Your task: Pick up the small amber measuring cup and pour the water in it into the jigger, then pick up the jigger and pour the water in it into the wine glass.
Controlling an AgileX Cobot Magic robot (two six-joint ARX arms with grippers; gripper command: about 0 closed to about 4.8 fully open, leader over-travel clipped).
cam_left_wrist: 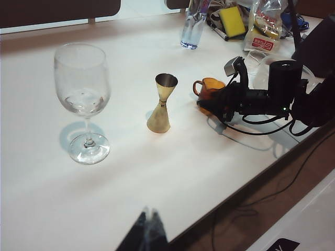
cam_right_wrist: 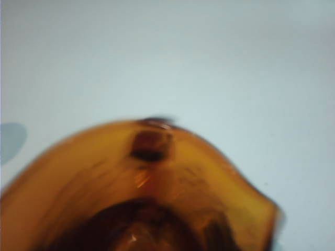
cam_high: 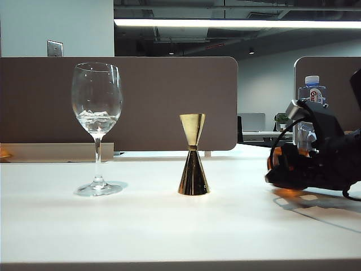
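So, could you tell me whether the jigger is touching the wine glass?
Apart: the exterior view shows bare table between the jigger and the wine glass.

1. A white worktop point(cam_high: 169, 231) fills the lower frame.
2. A brown partition point(cam_high: 169, 101) stands behind it.
3. A clear plastic water bottle point(cam_high: 311, 93) shows at right.
4. A yellow sponge point(cam_left_wrist: 232, 21) and a snack packet point(cam_left_wrist: 264, 29) lie at the left wrist view's upper right.
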